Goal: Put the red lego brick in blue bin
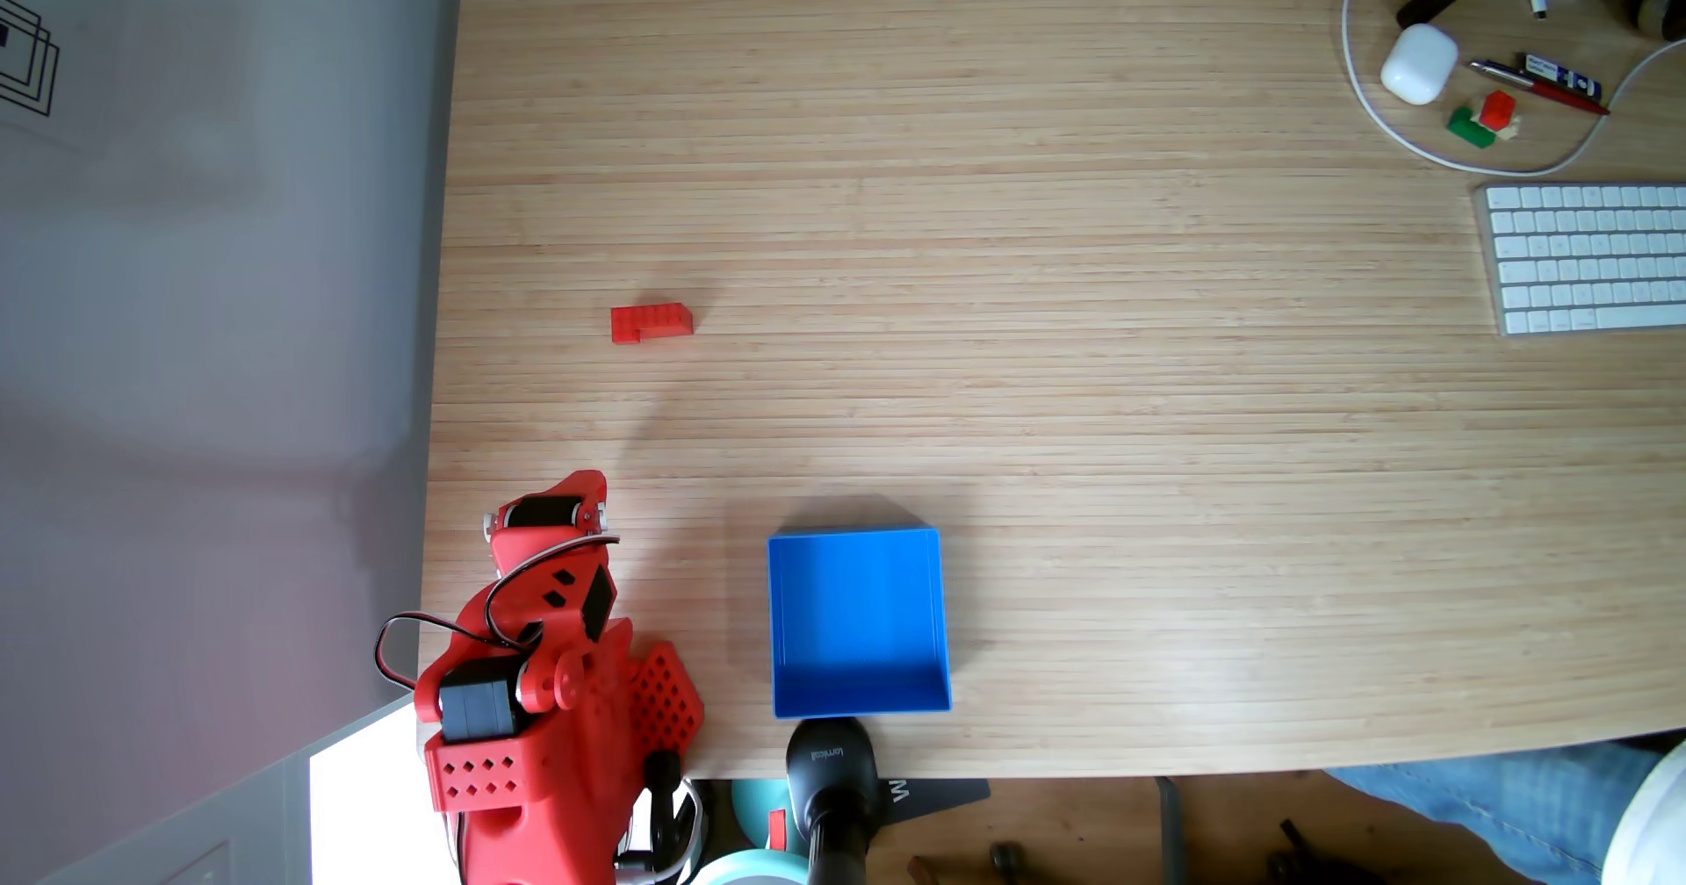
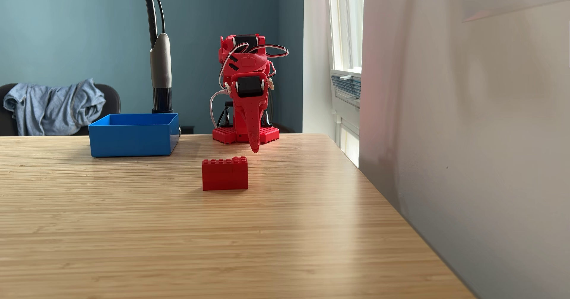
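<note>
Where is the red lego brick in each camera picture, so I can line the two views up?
In a fixed view from above: the red lego brick lies on the bare wood left of centre, up-picture from the arm and up and left of the blue bin.
In a fixed view from table height: the brick stands near the middle, in front of the gripper, right of the bin.
Shared landmark: the blue bin.

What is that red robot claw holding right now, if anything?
Nothing. The red gripper hangs shut above the wooden table, apart from the small red plastic lego brick, which stands alone.
</note>
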Robot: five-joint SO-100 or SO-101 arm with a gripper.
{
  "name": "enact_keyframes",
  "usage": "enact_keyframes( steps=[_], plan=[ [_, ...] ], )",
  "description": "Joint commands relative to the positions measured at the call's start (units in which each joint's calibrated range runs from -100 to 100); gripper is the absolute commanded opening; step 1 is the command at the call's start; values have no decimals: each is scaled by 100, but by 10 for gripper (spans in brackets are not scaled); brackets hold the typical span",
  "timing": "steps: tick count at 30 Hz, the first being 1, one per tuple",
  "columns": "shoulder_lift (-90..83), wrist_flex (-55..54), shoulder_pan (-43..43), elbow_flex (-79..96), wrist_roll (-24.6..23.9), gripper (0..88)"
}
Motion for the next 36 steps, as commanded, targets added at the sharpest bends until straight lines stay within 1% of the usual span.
enact_keyframes(
  steps=[1,5,9,11,16,20,28,32,36],
  plan=[
    [-48,-82,14,29,10,1],
    [-23,-277,7,-89,20,1],
    [2,-325,-7,-243,-176,1],
    [18,-350,-7,-533,-190,1],
    [60,-374,0,-1150,-122,1],
    [698,-601,94,-1686,63,8],
    [2802,-601,534,-3256,-83,115],
    [3664,-601,800,-4009,83,181],
    [4360,-593,995,-4653,200,216]
  ],
)
